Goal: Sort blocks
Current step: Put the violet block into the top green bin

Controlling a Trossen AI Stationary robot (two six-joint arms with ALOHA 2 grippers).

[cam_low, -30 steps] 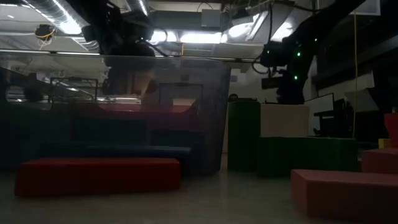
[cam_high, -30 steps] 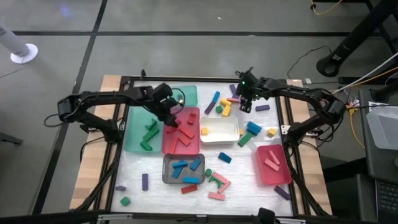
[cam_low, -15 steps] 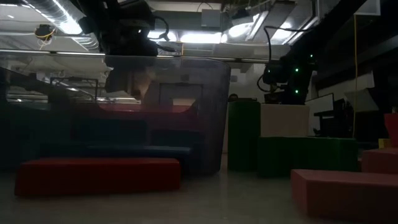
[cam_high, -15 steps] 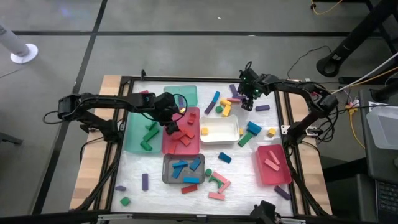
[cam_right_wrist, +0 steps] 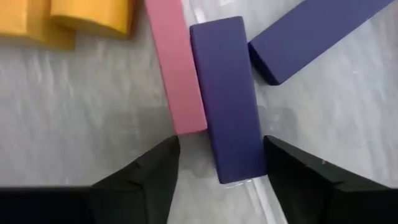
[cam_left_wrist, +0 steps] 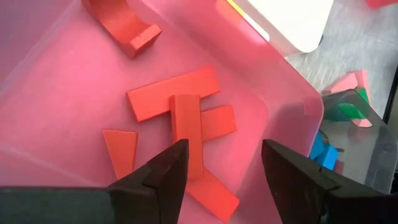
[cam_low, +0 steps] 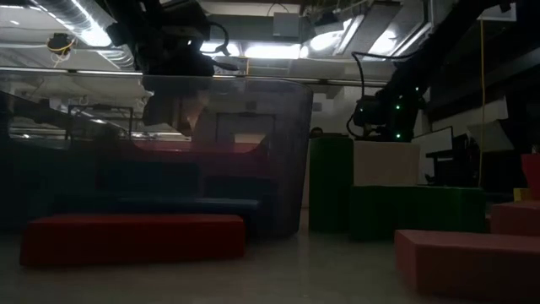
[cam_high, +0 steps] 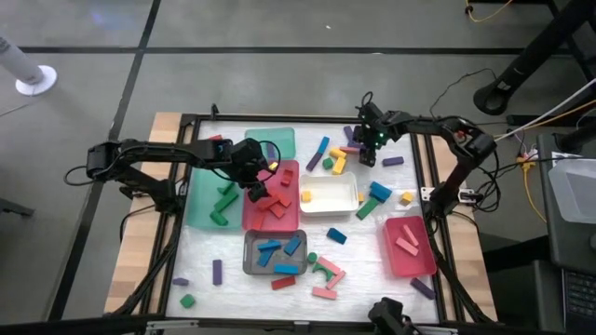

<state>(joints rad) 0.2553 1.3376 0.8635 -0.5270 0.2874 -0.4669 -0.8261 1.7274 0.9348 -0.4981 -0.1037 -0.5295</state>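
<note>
Many small blocks lie scattered on the white table (cam_high: pixel 233 279). My left gripper (cam_left_wrist: pixel 224 180) hangs open above the red tray (cam_high: pixel 250 219), over several flat red blocks (cam_left_wrist: pixel 186 130) lying in a loose pile; nothing is between its fingers. At the far right my right gripper (cam_right_wrist: pixel 221 171) points down, open, low over a cluster of blocks. Its fingers stand on either side of the near end of a purple bar (cam_right_wrist: pixel 224 93), which lies flat beside a pink bar (cam_right_wrist: pixel 177 68). I cannot tell whether they touch it.
A green tray (cam_high: pixel 200 209) lies left of the red one, a white tray (cam_high: pixel 331 194) right of it, a grey tray (cam_high: pixel 251 265) nearer. A smaller red tray (cam_high: pixel 410 265) is at the right. Yellow blocks (cam_right_wrist: pixel 74 18) and another purple bar (cam_right_wrist: pixel 317 31) lie close to my right gripper.
My right gripper has sunk toward the blocks at the far right. My left gripper has shifted a little toward the table's near edge over the red tray, then kept still.
</note>
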